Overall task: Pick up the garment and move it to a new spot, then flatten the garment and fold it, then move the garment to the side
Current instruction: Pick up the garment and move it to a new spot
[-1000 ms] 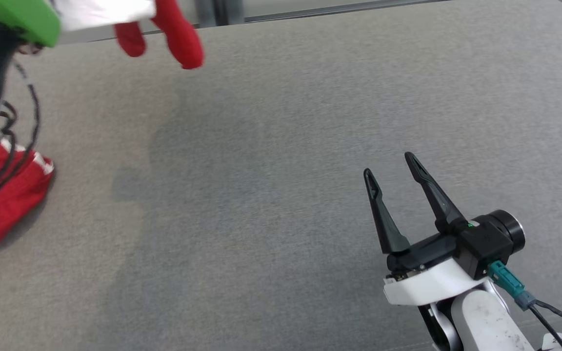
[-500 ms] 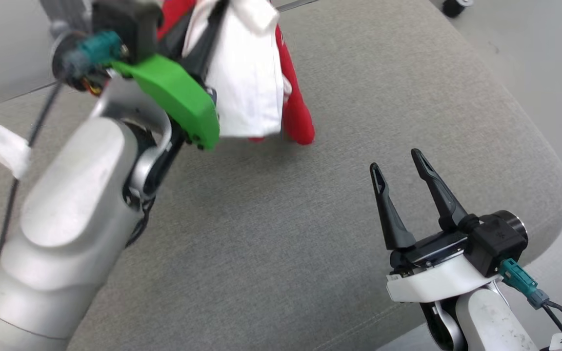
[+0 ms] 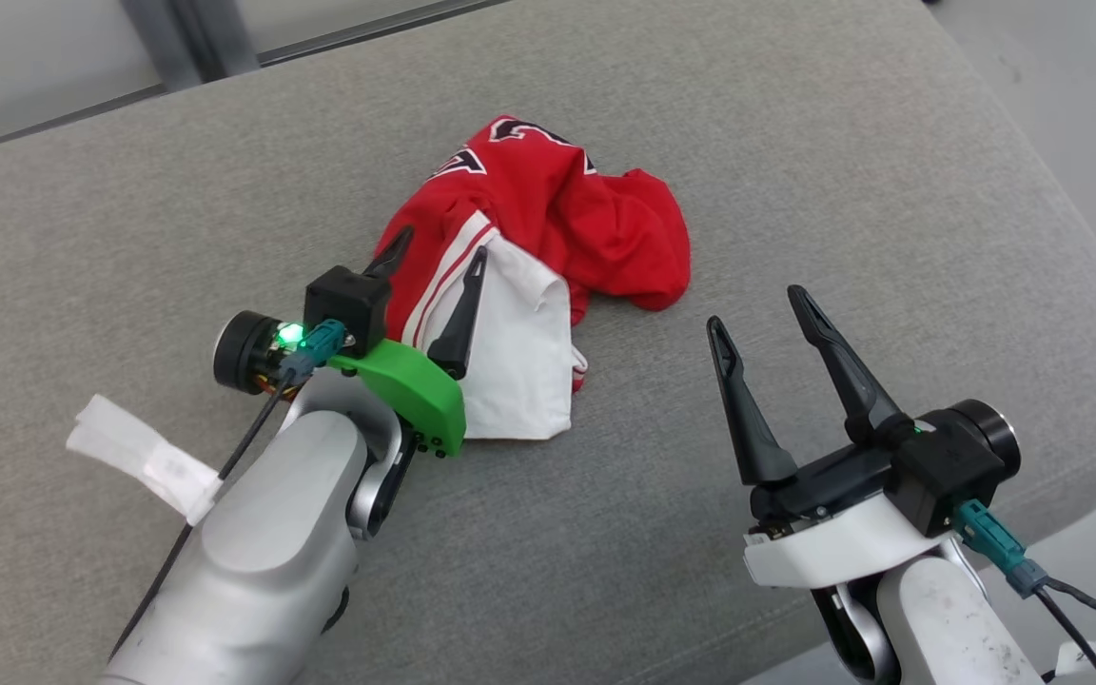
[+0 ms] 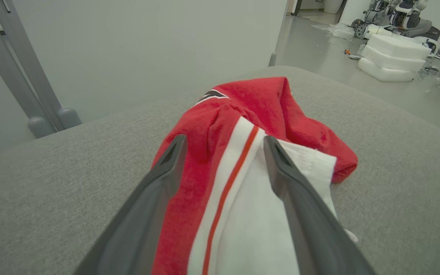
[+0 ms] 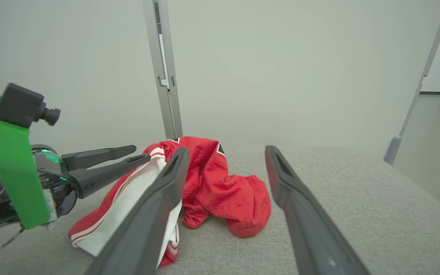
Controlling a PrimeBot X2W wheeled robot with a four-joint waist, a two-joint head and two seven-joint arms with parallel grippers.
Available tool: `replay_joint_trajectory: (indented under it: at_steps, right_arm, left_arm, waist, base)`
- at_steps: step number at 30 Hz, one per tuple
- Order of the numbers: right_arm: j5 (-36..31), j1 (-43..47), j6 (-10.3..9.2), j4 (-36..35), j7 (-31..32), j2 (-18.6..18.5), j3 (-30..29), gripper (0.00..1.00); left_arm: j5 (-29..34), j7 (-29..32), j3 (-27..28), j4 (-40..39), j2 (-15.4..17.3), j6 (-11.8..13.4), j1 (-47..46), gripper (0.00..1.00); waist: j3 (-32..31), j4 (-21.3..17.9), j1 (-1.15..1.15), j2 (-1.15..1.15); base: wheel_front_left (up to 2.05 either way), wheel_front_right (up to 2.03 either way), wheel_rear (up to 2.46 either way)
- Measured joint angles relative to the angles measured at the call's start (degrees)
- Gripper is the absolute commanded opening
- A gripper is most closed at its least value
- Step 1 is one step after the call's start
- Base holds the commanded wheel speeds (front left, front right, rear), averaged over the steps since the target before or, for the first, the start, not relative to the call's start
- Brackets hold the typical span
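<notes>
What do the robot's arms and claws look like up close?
Both arms are pale grey-white. The left gripper and right gripper each have two long, tapering dark fingers on a black block with a teal plug and black cable. The left wrist carries a green bracket; white tape wraps its cable.

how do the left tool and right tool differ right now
The left tool reaches over the red-and-white jersey; the right tool stands over bare grey cushion, apart from it. The left tool's mount is green; the right tool's mount is white. Both stand open.
</notes>
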Motion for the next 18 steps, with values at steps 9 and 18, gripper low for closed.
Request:
replay_joint_trajectory:
  at_steps: [9,18]
  right_arm:
    - [-1.4,2.2,0.0,2.5,0.0,0.0,0.8,1.0]
    - [-1.6,4.8,0.0,4.9,0.0,0.0,-1.1,1.0]
  left_arm:
    - [5.6,-0.8,16.2,-14.9,-1.1,3.4,18.0,1.0]
    - [14.7,-0.8,30.2,-29.7,-5.7,0.9,38.3,1.0]
  waist:
    - [-3.6,7.4,0.0,0.0]
    - [-9.7,14.6,0.0,0.0]
  base:
    - [0.0,0.0,0.0]
    - [0.0,0.0,0.0]
